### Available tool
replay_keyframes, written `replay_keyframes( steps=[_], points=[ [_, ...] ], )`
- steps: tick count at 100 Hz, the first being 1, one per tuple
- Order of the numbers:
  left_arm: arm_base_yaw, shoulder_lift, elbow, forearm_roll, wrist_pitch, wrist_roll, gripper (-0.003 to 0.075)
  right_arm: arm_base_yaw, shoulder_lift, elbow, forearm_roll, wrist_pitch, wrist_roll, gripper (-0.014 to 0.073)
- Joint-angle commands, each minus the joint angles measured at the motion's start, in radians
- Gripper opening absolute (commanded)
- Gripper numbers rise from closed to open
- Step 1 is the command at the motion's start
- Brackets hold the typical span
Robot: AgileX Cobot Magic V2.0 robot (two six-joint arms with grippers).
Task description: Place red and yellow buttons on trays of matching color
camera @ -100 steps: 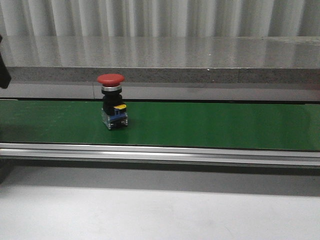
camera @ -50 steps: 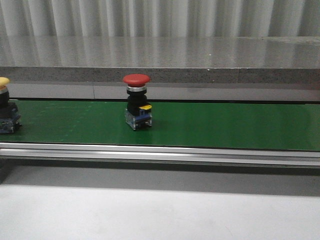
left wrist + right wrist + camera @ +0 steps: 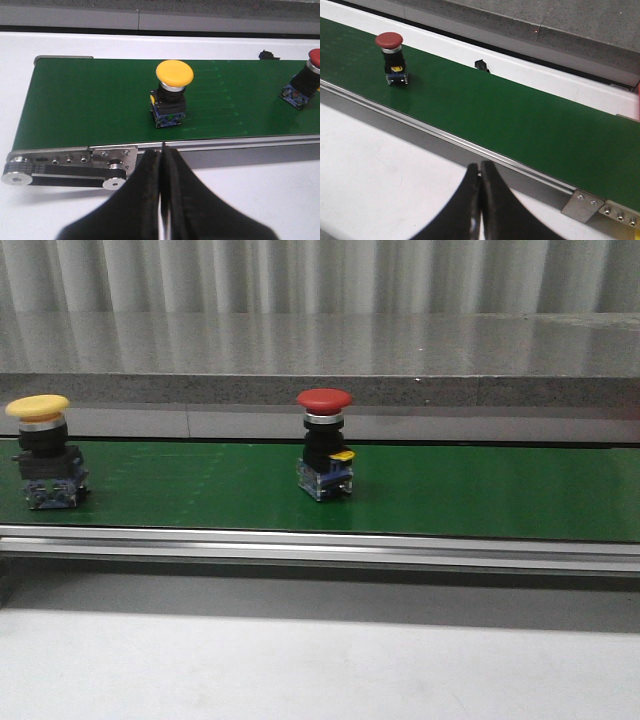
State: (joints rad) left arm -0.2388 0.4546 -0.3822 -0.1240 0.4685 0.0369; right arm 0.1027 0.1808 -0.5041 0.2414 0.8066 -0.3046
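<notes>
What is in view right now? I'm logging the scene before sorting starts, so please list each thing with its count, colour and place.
red button: 1, red cap on a black and blue body, upright near the middle of the belt in the front view.
yellow button: 1, yellow cap on a black and blue body, upright at the belt's left end in the front view.
conveyor belt: 1, green with a silver rail, running across the front view.
small black part: 1, black, on the white strip behind the belt; too small to identify.
grey ledge: 1, grey, behind the belt.
trays: 2, one red and one yellow, only their edges in view at the right edge of the right wrist view.
left gripper: 1, black, shut, on the near side of the belt by the yellow button.
right gripper: 1, black, shut, on the near side of the belt.
</notes>
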Motion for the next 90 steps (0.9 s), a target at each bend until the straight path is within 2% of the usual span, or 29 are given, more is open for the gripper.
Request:
replay_keyframes(
  steps=[1,8,15,20,37,46,90],
  points=[
    [-0.008,-0.029,-0.026,-0.016,-0.048,0.001,-0.002,0.028,0.065,-0.058,0.008,-0.074,0.01,-0.0063],
    [-0.008,-0.042,-0.026,-0.016,-0.048,0.001,-0.002,0.062,0.13,-0.088,0.008,-0.061,0.01,-0.005],
    [-0.008,-0.044,-0.026,-0.016,-0.048,0.001,-0.002,0.096,0.211,-0.118,0.008,-0.054,0.01,0.0022],
    [-0.008,-0.044,-0.026,-0.016,-0.046,0.001,-0.002,0.118,0.27,-0.14,0.008,-0.055,0.01,0.0103],
    [-0.008,-0.044,-0.026,-0.016,-0.046,0.001,-0.002,0.163,0.472,-0.224,0.023,-0.064,0.01,0.048],
    [-0.008,-0.044,-0.026,-0.016,-0.046,0.001,-0.002,0.173,0.577,-0.272,0.042,-0.071,0.01,0.0601],
    [-0.008,-0.044,-0.026,-0.016,-0.046,0.001,-0.002,0.173,1.079,-0.526,0.106,0.0,0.01,0.0614]
  ],
)
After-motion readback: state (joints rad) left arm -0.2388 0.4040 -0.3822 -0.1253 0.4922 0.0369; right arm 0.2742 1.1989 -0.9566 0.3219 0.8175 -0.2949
